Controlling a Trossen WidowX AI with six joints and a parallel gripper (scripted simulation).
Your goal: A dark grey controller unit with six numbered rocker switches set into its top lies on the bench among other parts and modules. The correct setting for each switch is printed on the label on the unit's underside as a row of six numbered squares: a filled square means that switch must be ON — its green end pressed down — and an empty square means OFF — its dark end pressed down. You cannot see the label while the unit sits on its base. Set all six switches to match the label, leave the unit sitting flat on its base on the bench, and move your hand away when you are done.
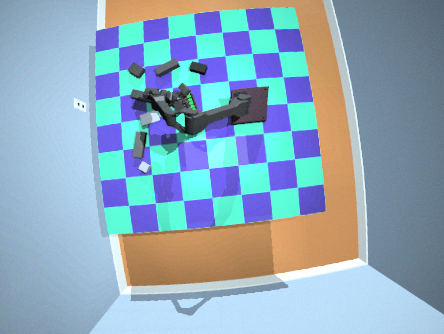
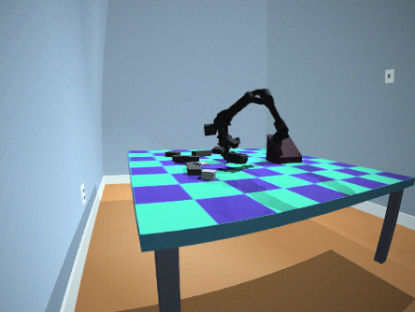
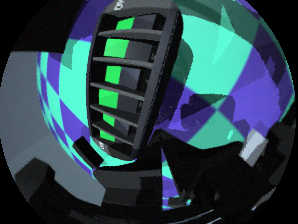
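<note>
The dark grey controller unit (image 1: 194, 102) (image 2: 237, 158) (image 3: 159, 75) appears tilted, with a shadow below it in the exterior view. In the wrist view its switch face fills the upper left, and a row of rockers shows green on the left and dark on the right. I cannot tell each rocker's setting for certain. The underside label is hidden. My gripper (image 2: 227, 152) (image 3: 158, 132) holds the unit off the table, by its lower end in the wrist view.
Dark modules (image 1: 137, 69) (image 1: 167, 67) (image 1: 198, 67) lie beyond the arm. A long dark block (image 1: 140, 144) (image 2: 193, 169) and a pale block (image 1: 144, 167) (image 2: 208, 175) lie to its side. Another pale block (image 1: 149, 118) is near the hand. The arm stands on a dark red base (image 1: 257, 111).
</note>
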